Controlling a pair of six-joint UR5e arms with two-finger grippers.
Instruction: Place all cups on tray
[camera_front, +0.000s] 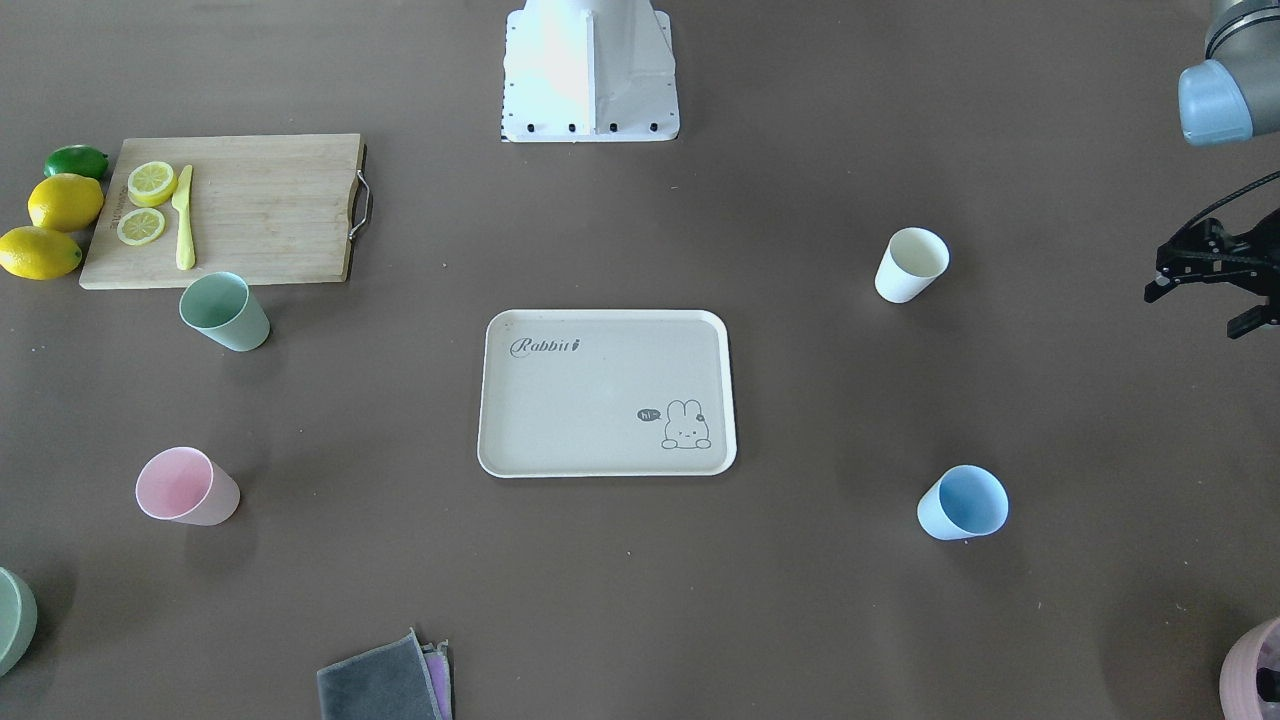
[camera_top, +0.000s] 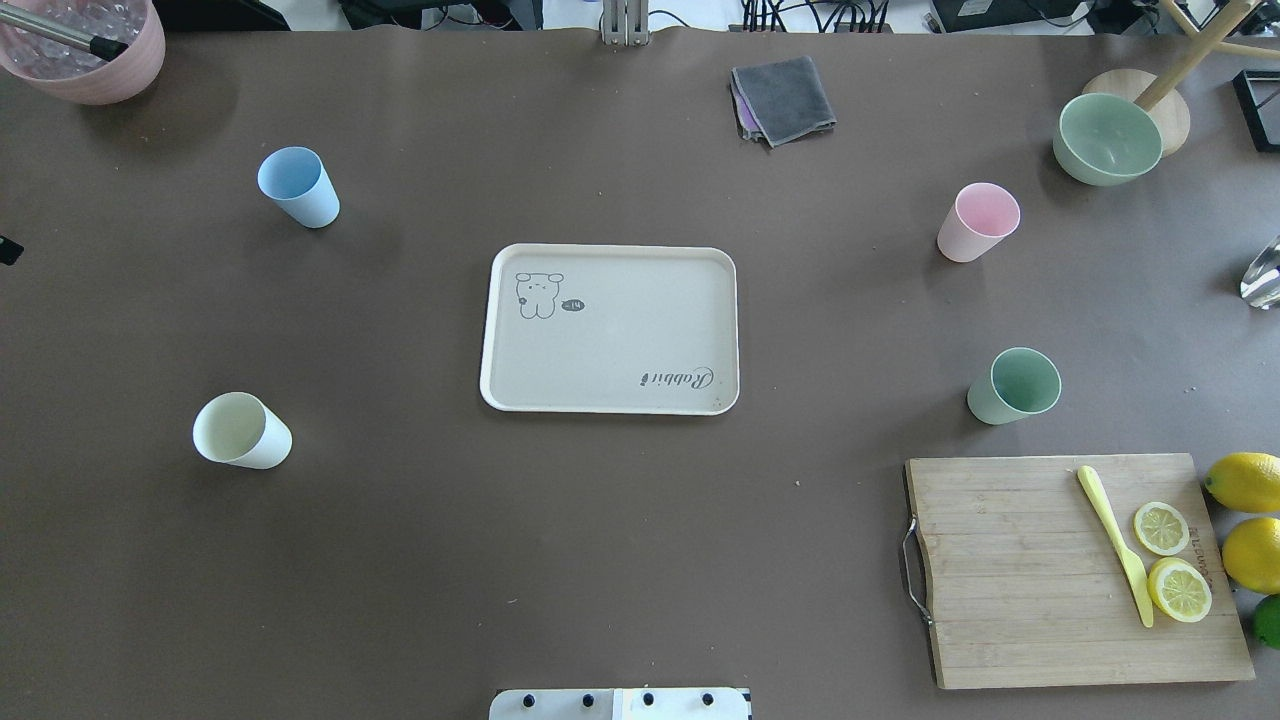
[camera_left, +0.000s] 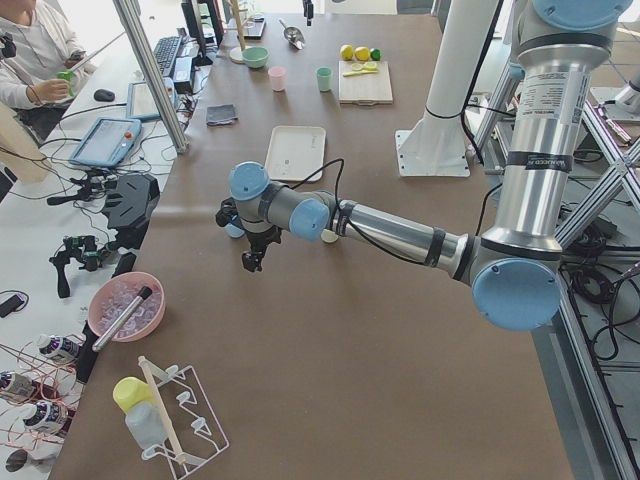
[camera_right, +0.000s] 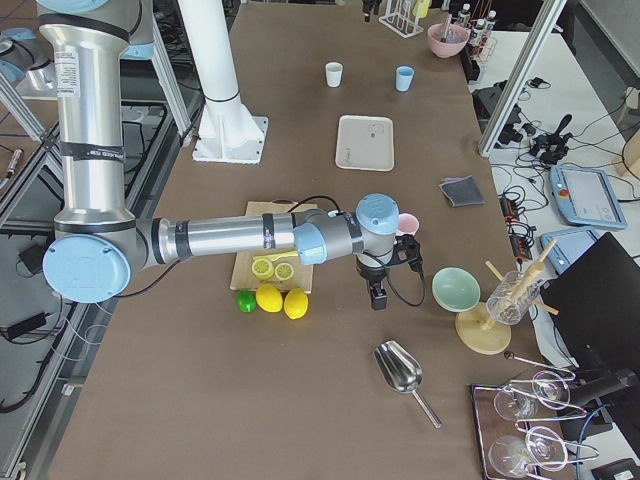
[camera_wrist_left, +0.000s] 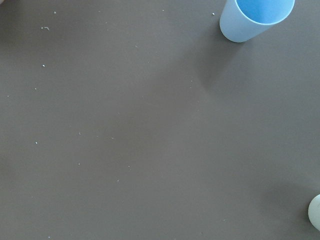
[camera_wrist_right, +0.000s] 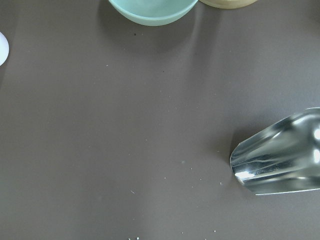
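Overhead exterior, beige bunny-print tray (camera_top: 620, 335), matte pastel cups (camera_top: 298, 187) (camera_top: 240, 430) (camera_top: 977, 222) (camera_top: 1015, 386) around it

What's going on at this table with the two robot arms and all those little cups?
Nothing has been picked up yet. Four cups, green, pink, blue and cream, stand on the table around the tray, which holds nothing. The left gripper hangs open out to the side, near the cream and blue cups. The right gripper is out past the pink cup; it is open too.
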